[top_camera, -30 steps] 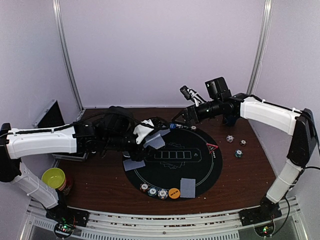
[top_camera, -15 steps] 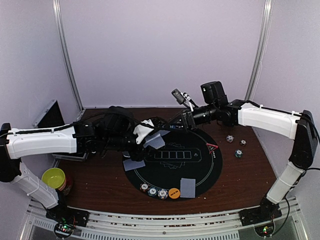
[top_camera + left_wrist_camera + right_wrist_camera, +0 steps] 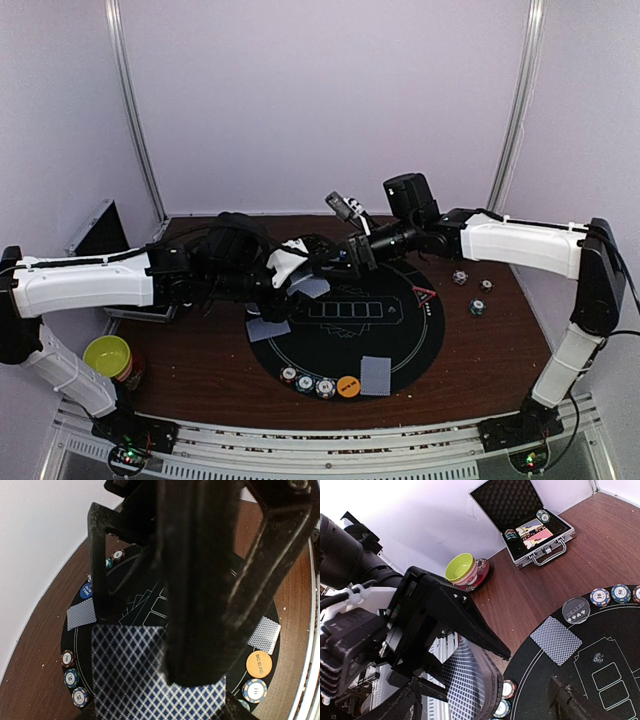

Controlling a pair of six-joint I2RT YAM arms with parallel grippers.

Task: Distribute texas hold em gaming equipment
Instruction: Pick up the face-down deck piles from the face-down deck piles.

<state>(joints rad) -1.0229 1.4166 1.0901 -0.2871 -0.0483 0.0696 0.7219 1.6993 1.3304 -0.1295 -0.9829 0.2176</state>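
Cards gripped by outstretched left end effector.

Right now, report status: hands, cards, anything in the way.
Left hand shut on playing cards over the black mat. Right hand open, facing those cards. Nothing visible between them.

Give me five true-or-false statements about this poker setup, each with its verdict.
1. The left gripper holds a deck. True.
2. The orange button lies off the mat. False: it lies on the mat, by its near edge.
3. The case is open. True.
4. The right gripper is shut. False: its jaws stand wide apart.
5. The bowl sits on the mat. False: it stands off the mat, far to the left.
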